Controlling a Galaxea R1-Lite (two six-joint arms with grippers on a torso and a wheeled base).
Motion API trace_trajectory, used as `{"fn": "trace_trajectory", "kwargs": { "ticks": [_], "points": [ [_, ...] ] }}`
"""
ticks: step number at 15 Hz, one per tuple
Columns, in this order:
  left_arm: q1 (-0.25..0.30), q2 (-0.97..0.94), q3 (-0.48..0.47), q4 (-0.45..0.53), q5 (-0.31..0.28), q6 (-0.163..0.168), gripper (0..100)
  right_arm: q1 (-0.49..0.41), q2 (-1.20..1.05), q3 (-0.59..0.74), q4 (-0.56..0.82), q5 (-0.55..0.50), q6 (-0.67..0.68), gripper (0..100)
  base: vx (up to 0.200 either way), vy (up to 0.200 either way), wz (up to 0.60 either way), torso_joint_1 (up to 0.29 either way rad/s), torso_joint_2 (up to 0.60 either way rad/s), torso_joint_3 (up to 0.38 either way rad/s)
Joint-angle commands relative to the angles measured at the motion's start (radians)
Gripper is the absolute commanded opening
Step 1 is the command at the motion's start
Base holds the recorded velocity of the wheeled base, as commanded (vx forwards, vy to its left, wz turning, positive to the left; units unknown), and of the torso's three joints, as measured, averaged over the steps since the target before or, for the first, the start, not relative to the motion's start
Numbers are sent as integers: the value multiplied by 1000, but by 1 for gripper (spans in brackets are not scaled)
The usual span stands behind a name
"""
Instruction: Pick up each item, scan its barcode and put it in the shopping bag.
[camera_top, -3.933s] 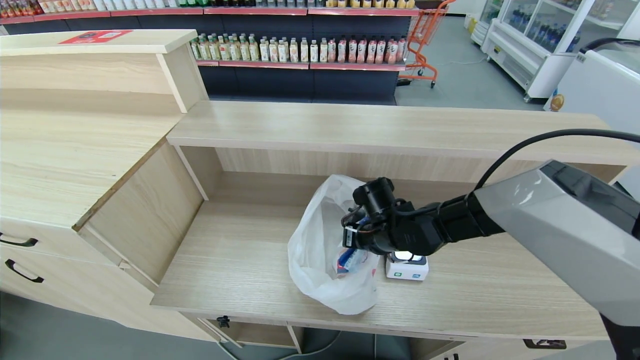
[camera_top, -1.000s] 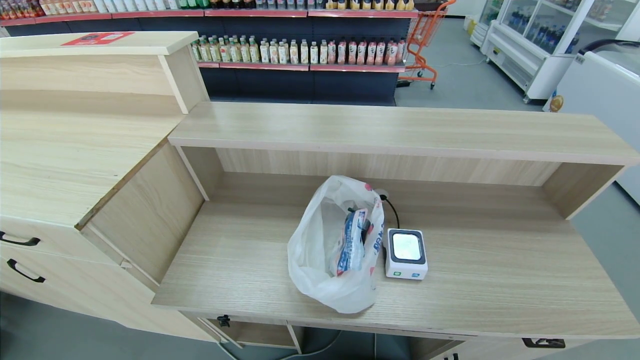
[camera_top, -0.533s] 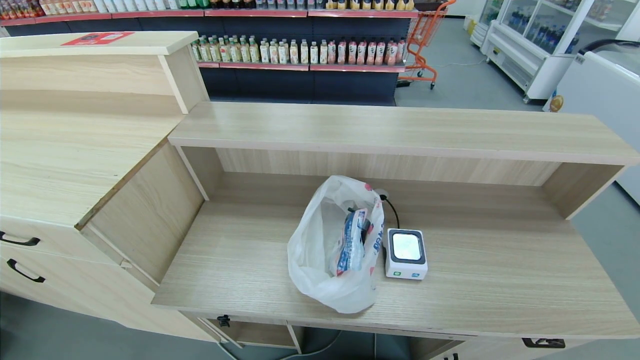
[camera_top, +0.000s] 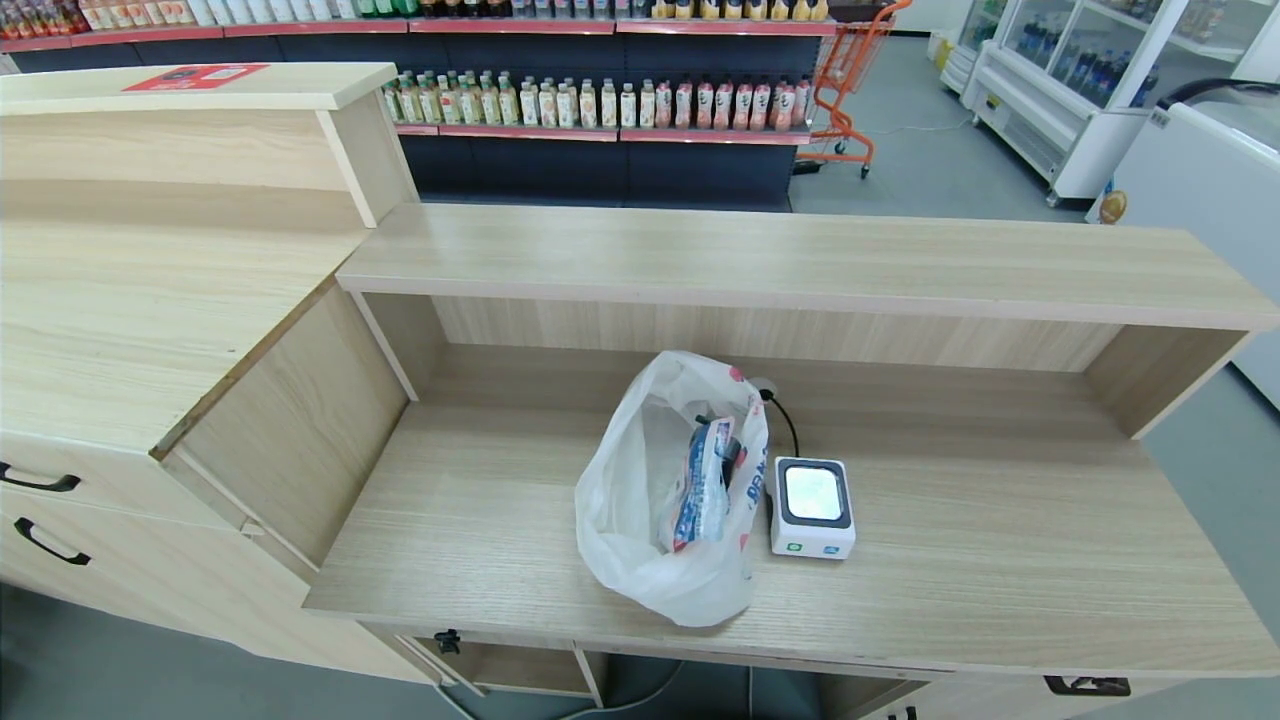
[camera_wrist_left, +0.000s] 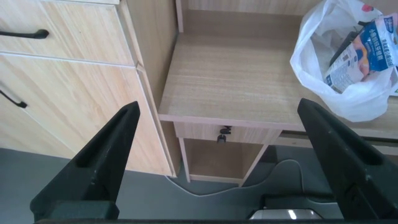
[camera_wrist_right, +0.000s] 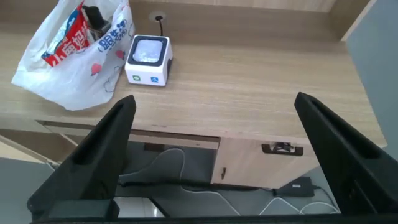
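Presently noted left gripper spread wide, holding nothing, well short of the front edge of the counter. Found shopping bag ahead of it toward the right arm's side, snack packet inside, barcode scanner just beside. Noted right gripper equally wide and empty, scanner and bag ahead toward the left arm's side. Judged between items: bagging step complete; next calls for locating another item to grasp.

The light is bright and even, coming from above. The tabletop carries only soft shadows, under the upper shelf and beside the bag. The scanner window gives a white glare. In the head view straight edges bend near the borders.
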Motion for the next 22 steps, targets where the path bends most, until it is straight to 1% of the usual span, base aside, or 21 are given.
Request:
{"fn": "trace_trajectory", "kwargs": {
  "ticks": [1, 2, 3, 4, 5, 12, 15, 16, 18, 20, 21, 22],
  "points": [
    [0, 0, 0, 0, 0, -2, 100, 0, 4, 0, 2, -1, 4, 100, 0, 0, 0, 0, 0, 0],
    [0, 0, 0, 0, 1, -5, 100, 0, 4, 0, 2, -1, 4, 100, 0, 0, 0, 0, 0, 0],
    [0, 0, 0, 0, 1, -20, 100, 0, 4, 0, 2, -1, 4, 100, 0, 0, 0, 0, 0, 0],
    [0, 0, 0, 0, -2, 10, 100, 0, 4, 0, 2, -1, 1, 100, 0, -200, 0, 7, -2, 2],
    [0, 0, 0, 0, -2, 18, 100, 0, 4, 0, 2, -1, -2, 100, 0, -200, 0, 7, -2, 7],
    [0, 0, 0, 0, 0, 18, 100, 0, 4, 0, 2, 0, -5, 100, 0, -200, 0, 5, 0, 2],
    [0, 0, 0, 0, 0, 3, 100, 0, 4, 0, 2, 0, -5, 100, 0, 0, 0, 0, 0, 0],
    [0, 13, 0, 0, -2, 10, 100, 0, 4, 0, 2, 0, -5, 100, 200, 0, 0, 2, 2, 2],
    [0, 20, 0, 0, -2, 12, 100, 0, 4, 0, 2, 0, -5, 100, 200, 0, 0, -5, 0, 2],
    [0, 16, 0, 0, 0, 10, 100, 0, 4, 0, 2, 0, -8, 100, 200, 0, 0, -5, -12, 5],
    [0, 3, 0, 0, 0, 6, 100, 0, 4, 0, 2, 0, -8, 100, 0, 0, 0, 0, 0, 0],
    [0, 1, 0, 0, 0, 4, 100, 0, 4, 0, 3, 0, -10, 0, 0, 0, 0, 0, 0, 0]
  ]
}}
